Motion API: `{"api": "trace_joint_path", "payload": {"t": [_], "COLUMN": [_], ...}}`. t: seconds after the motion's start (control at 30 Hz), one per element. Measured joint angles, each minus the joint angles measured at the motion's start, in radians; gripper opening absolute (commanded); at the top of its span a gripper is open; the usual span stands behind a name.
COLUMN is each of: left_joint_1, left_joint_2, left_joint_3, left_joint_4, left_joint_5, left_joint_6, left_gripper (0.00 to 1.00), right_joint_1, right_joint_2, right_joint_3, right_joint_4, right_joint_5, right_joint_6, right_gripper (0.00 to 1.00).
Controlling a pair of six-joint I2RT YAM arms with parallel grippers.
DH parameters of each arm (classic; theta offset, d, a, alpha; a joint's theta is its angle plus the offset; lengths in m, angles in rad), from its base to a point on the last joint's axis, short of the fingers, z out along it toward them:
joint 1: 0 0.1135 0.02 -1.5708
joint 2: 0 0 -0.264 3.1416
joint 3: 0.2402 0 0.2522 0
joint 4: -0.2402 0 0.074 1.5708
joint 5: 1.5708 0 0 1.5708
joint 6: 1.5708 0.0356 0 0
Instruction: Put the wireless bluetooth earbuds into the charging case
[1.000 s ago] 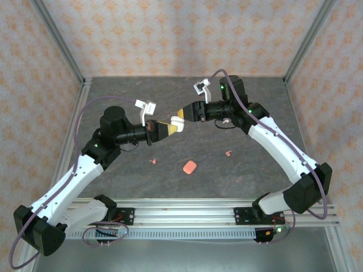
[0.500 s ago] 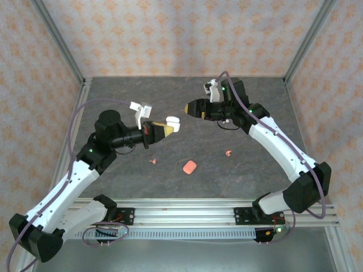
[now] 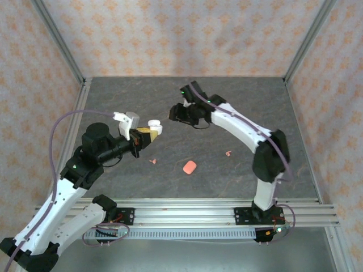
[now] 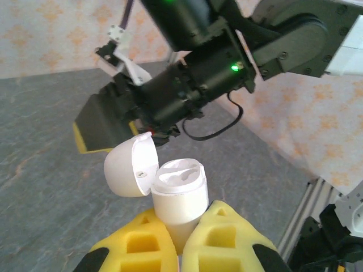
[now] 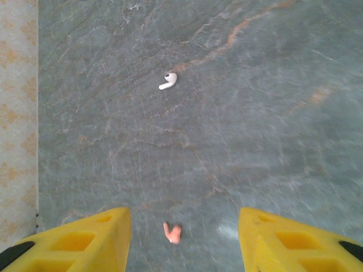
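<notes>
Left gripper [image 4: 182, 222] is clamped on the lower body of a small white charging case [image 4: 179, 195], holding it up off the table with its mouth pointing away from the wrist. The hinged lid [image 4: 131, 166] is swung open to one side. The wells inside look empty, though the wrist view does not let me see to the bottom. In the top view the same gripper [image 3: 143, 135] carries the case [image 3: 153, 126] just beyond its fingertips.

Right gripper [image 3: 175, 112] hangs a short way past the case, apart from it, with nothing between its fingers. Its wrist view shows the jaws spread wide [image 5: 181, 214] above the grey table [image 5: 272, 102]. One white earbud [image 5: 168, 81] lies well ahead of the fingertips. One coral earbud [image 5: 172, 233] lies on the table in line with the gap between them, and nothing touches it.

In the top view two coral earbuds [image 3: 152, 161] [image 3: 228, 152] and a pink case [image 3: 189, 166] lie on the table nearer the arm bases, below both grippers.

I judge the step in hand to be fetching: the case is open and presented, and no earbud is picked up yet. The next move calls for the right gripper to reach down to the coral earbud in line with its jaws. It then needs a fine, gentle pinch on so small a piece, with the stem free to enter a well.
</notes>
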Motion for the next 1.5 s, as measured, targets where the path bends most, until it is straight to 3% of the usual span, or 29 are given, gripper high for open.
{"api": "trace_joint_path", "payload": {"t": [0.27,0.57,0.97,1.5], "left_joint_1": [0.000,0.000,0.000,0.000], "left_joint_2": [-0.036,-0.040,-0.064,-0.066], "left_joint_3": [-0.020,-0.026,-0.054,-0.056], "left_joint_4": [-0.062,-0.084,-0.091,-0.099], "left_joint_5": [-0.074,-0.104,-0.117,-0.121], "left_joint_6": [0.049,0.066,0.072,0.095], "left_gripper": [0.00,0.00,0.00,0.00], "right_joint_1": [0.064,0.107,0.123,0.141], "right_joint_2": [0.366,0.637,0.725,0.827], "right_joint_3": [0.356,0.671,0.729,0.816], "right_joint_4": [-0.061,-0.177,-0.173,-0.040], "right_joint_5": [0.081,0.194,0.315,0.367], "right_joint_6": [0.070,0.098,0.109,0.049], "right_gripper": [0.45,0.46,0.46,0.46]}}
